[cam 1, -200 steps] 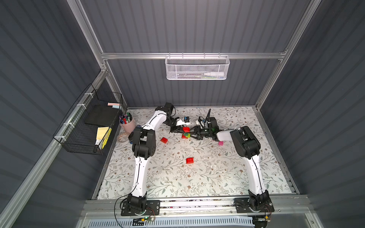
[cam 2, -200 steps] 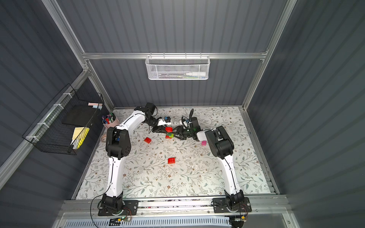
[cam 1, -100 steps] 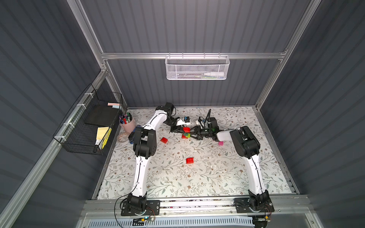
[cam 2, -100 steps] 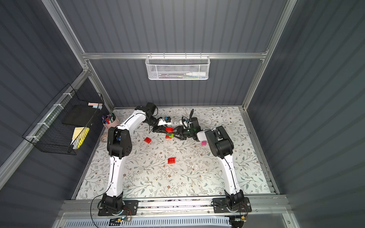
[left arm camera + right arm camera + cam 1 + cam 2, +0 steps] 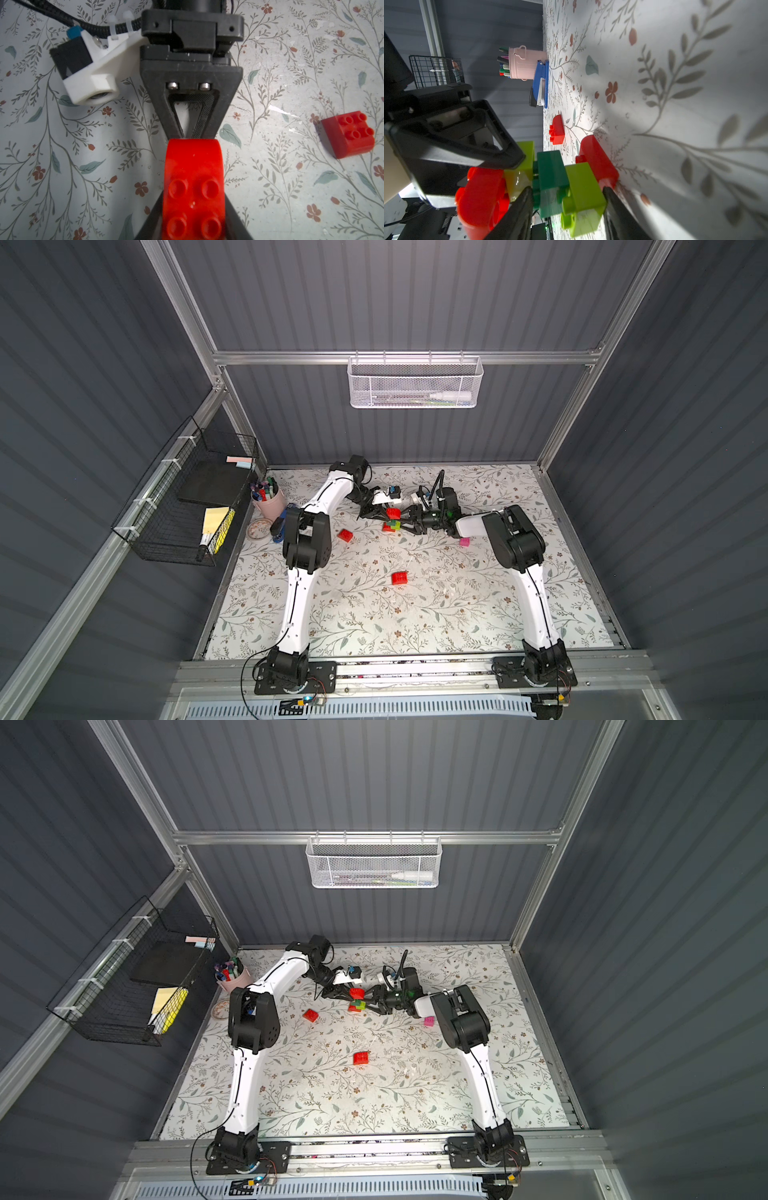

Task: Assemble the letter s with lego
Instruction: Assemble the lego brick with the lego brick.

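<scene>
Progress is partial, as I judge it. Just below the centre of both top views a short stack (image 5: 391, 526) (image 5: 356, 1006) rests on the table (image 5: 415, 614). The right wrist view shows its order from the table up: red, lime, dark green, lime. The right jaws pinch it around the dark green brick (image 5: 552, 176) and the lower lime brick (image 5: 583, 197). The left jaws are pressed on a red brick (image 5: 193, 187), which touches the upper lime brick (image 5: 521, 164); whether it is fully pushed on, I cannot tell. The bricks sit in offset steps, so the S seems begun but not finished. Probably left to use are a loose red brick (image 5: 345, 535) left of the stack, a second loose brick (image 5: 400, 578) lower, near the frame's centre, and a pink brick (image 5: 464, 542) to the right.

The table has a pale cover printed with leaves and flowers, a little scuffed. At its left edge stand a pink cup (image 5: 269, 501) of pens and a blue stapler (image 5: 279, 527). The walls are dark grey and ribbed, in an aluminium frame. A white mesh basket (image 5: 415, 381) hangs at upper centre, and a black wire basket (image 5: 187, 506) at the left.
</scene>
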Robot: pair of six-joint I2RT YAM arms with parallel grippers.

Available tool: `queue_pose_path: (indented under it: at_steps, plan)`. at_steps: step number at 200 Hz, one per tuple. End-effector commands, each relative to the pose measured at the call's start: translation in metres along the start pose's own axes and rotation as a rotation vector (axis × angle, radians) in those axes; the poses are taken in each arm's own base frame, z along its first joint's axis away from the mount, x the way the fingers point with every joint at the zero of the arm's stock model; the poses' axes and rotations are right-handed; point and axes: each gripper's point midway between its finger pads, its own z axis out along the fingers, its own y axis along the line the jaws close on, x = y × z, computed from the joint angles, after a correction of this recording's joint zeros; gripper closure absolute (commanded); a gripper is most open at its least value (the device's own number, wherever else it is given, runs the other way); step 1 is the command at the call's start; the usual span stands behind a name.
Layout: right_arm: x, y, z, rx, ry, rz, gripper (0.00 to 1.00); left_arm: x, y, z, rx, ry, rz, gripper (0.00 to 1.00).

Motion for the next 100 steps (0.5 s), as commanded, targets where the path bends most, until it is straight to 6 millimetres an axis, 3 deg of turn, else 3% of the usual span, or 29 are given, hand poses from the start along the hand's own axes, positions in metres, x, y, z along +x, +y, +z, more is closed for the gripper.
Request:
queue_pose_path:
  at_steps: [1,100]
  plan:
    - [0.0352,-0.0868,-0.0001,0.182,0.033,0.238,0.46,0.0239,-0.0082,0.0147,0.049,0.085,-0.012,0.79]
    - [0.0368,-0.0881,-0.0016,0.182,0.039,0.239,0.46,0.0217,-0.0087,0.0191,0.073,0.073,-0.035,0.79]
